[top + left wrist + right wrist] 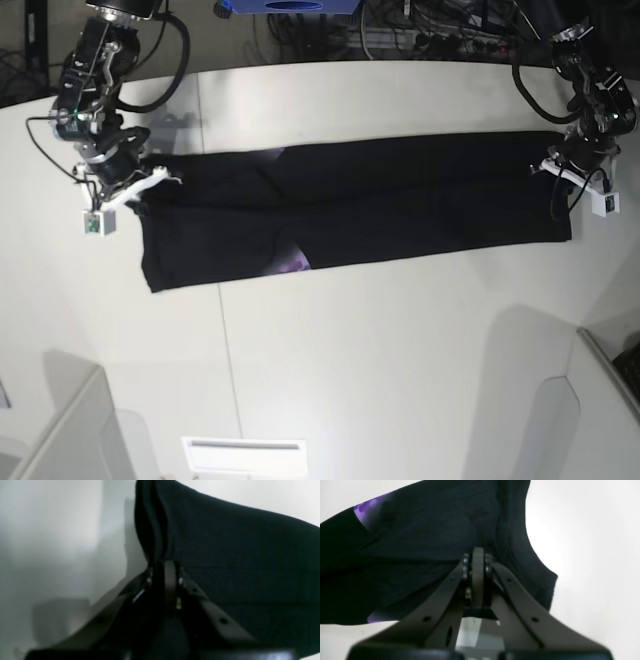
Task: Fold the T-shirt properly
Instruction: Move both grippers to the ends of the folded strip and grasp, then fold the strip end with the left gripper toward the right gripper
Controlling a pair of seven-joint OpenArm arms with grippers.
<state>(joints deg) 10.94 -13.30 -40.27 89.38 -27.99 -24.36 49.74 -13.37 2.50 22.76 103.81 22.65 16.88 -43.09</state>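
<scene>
The T-shirt [360, 205] lies on the white worktop [380, 340] as a long, narrow black band running across it, with a scrap of purple print showing near the lower fold. Each end of the band is gripped by one arm.

The left pincer [165, 566] is closed on the cloth; in its wrist view the black fabric bunches into pleats right at the tips and rises from them. The right pincer [477, 555] is likewise clamped on the shirt's other end, with the hem curving away beside it and a purple patch visible further along the cloth.

The step in hand looks like the next lengthwise fold, or bringing one end across to meet the other. To do it well, both arms should lift together and only enough to free the gripped edge, so the band does not sag in the middle or drag the layers underneath apart. Light tension between the two grips would keep the edge straight. The edge near the right arm hangs lower than the rest in the base view, so that corner needs squaring before the cloth is laid down. Release should come only once the fabric rests flat.
</scene>
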